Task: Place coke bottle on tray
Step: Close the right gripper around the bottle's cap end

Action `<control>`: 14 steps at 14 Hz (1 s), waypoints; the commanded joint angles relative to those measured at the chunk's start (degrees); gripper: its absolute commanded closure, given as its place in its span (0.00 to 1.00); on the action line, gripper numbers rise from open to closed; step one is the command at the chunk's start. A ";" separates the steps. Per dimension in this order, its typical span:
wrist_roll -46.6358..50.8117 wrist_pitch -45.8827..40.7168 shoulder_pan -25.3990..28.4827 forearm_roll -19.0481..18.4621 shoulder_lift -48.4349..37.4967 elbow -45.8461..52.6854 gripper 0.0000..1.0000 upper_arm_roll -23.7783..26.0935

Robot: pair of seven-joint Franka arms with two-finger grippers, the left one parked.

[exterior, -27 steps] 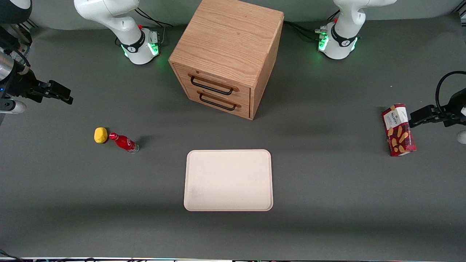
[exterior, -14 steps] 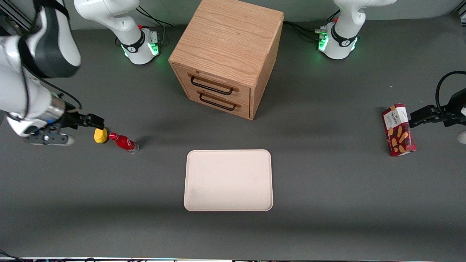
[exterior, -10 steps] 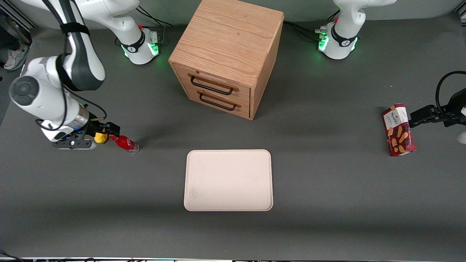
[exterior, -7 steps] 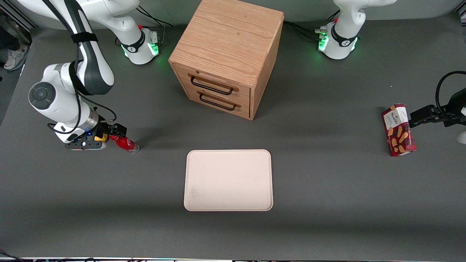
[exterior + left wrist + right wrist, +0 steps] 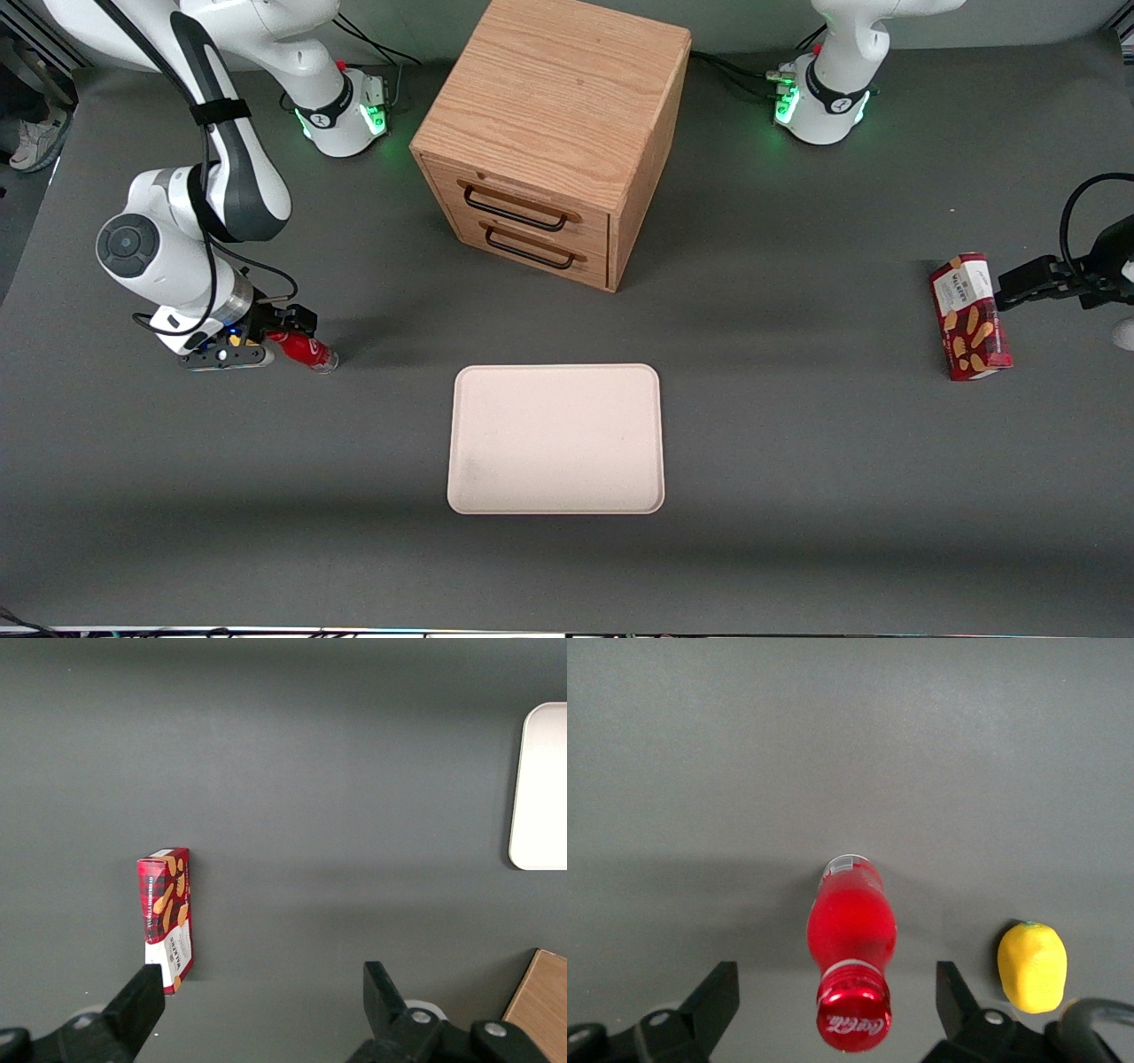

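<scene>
The coke bottle [image 5: 308, 349], small and red with a red cap, stands on the grey table toward the working arm's end. My right gripper [image 5: 285, 326] hangs just above it, open. In the right wrist view the coke bottle [image 5: 850, 935] shows cap-first between the two black fingers [image 5: 713, 997], with a wide gap on each side and nothing touching it. The pale cream-pink tray [image 5: 555, 439] lies flat with nothing on it, nearer to the front camera than the cabinet and a good way from the bottle. One rim of the tray [image 5: 540, 788] shows in the left wrist view.
A yellow lemon-like lump [image 5: 1031, 966] sits right beside the bottle, close to one finger. The wooden drawer cabinet [image 5: 554, 133] stands mid-table with both drawers shut. A red biscuit box [image 5: 970, 316] lies toward the parked arm's end of the table.
My right arm swung in from the table's edge and came down over the bottle, covering the lemon in the front view. Bottle, tray and box have not moved.
</scene>
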 commanded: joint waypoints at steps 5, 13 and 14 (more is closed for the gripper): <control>-3.47 1.06 -0.04 0.63 -0.36 -0.45 0.90 -0.30; -3.56 0.97 -0.04 0.54 -0.63 -0.10 1.00 -0.38; -3.56 0.45 -0.04 0.46 -0.89 0.51 1.00 -0.38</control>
